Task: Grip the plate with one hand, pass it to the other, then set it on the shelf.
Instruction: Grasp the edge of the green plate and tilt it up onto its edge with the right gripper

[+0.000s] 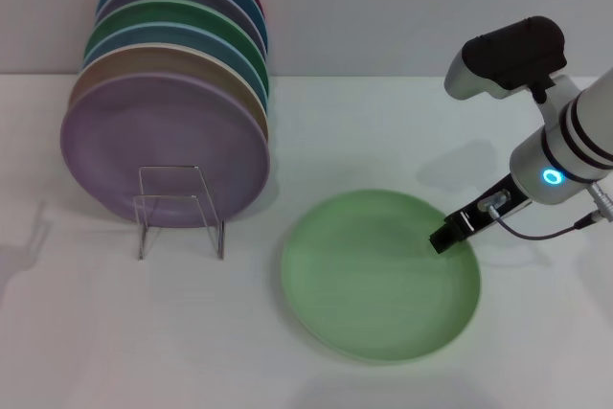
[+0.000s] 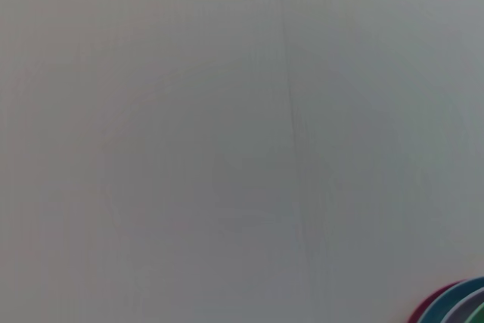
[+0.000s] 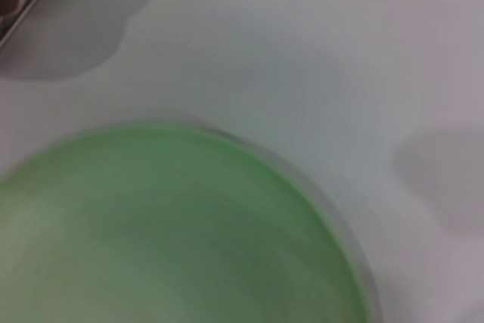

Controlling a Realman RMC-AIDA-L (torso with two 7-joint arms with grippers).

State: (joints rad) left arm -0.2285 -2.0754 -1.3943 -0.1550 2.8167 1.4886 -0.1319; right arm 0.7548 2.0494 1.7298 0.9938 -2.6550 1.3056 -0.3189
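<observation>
A white table [image 1: 316, 131] fills the head view below a pale wall. At lower centre-right the mint plate [image 1: 380, 277] lies flat on it. At centre left the wire rack [image 1: 179, 211] stands on the surface, its square frame toward the camera. In the upper left a row of plates [image 1: 168, 112] stands on edge behind that frame, a lilac plate [image 1: 158, 146] at the front. Soft grey shadows fall on the table beside the rack.
</observation>
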